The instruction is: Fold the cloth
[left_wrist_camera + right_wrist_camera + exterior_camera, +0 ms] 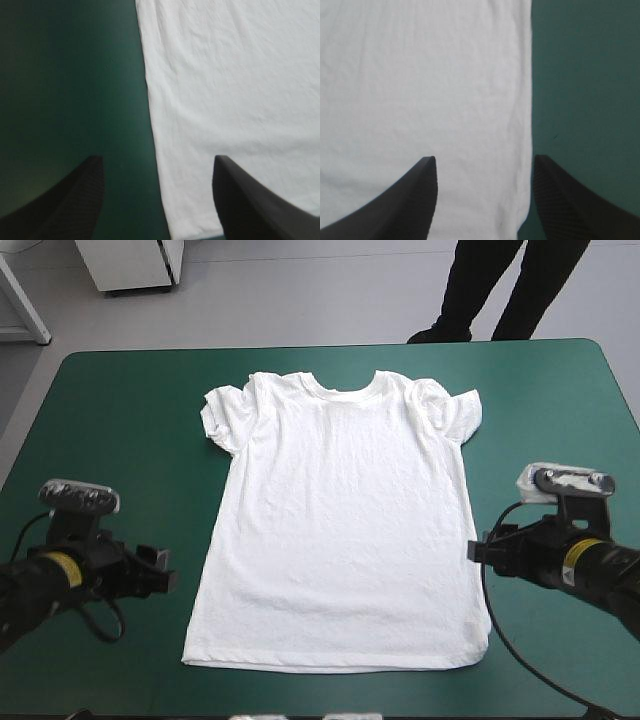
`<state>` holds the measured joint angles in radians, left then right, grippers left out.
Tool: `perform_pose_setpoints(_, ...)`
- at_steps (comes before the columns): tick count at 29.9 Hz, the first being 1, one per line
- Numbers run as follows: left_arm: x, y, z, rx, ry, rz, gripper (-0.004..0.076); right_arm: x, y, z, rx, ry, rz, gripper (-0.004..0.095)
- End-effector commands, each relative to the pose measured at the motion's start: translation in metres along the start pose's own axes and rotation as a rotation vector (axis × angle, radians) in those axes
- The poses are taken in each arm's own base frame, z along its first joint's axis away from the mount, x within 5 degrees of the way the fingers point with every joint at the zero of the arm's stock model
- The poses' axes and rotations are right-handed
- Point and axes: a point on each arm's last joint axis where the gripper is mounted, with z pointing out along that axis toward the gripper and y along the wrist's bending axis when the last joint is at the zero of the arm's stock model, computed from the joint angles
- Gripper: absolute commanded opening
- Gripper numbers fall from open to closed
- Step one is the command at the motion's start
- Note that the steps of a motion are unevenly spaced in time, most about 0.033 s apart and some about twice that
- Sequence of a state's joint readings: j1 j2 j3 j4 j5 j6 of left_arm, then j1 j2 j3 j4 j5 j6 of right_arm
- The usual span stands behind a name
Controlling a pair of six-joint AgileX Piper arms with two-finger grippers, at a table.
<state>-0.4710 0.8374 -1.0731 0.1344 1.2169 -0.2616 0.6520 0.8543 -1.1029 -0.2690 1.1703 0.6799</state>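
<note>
The white T-shirt (340, 530) lies spread flat in the middle of the table, collar toward the far edge, both sleeves out, hem near the front edge. My left gripper (170, 580) hovers high by the shirt's left side edge, close to the hem. It is open, and in its wrist view the left gripper (157, 159) straddles the edge of the T-shirt (235, 90). My right gripper (475, 550) is at the shirt's right side edge, also open. In its own view the right gripper (485, 159) spans the edge of the T-shirt (420, 75). Nothing is gripped.
The teal-green cover (120, 410) (70, 90) shows as broad bare strips on both sides of the shirt, seen also beside the left gripper and the right gripper (585, 75). The hem lies a short way from the table's front edge.
</note>
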Motion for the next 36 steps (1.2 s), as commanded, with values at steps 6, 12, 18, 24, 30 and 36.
perform_pose_setpoints(6,-0.112,-0.024,0.035,-0.052,-0.058,0.075,0.0451,-0.069,0.014,-0.027,0.136,-0.182,-0.110,0.0483)
perform_pose_setpoints(12,-0.158,-0.029,0.058,-0.059,-0.047,0.072,0.0451,-0.113,0.014,0.006,0.253,-0.156,-0.137,0.0442)
perform_pose_setpoints(18,-0.180,0.000,0.079,0.012,-0.020,-0.041,0.0451,-0.155,-0.011,0.045,0.169,-0.106,-0.080,0.0443)
perform_pose_setpoints(24,-0.179,0.017,0.121,-0.042,0.108,-0.063,0.0451,-0.174,-0.037,0.086,0.160,-0.033,-0.008,0.0441)
perform_pose_setpoints(30,-0.174,0.020,0.180,-0.062,0.263,-0.057,0.0451,-0.175,-0.036,0.119,0.111,0.042,0.002,0.0441)
perform_pose_setpoints(36,-0.167,0.021,0.222,-0.067,0.360,-0.057,0.0451,-0.176,-0.035,0.123,0.096,0.039,-0.006,0.0441)
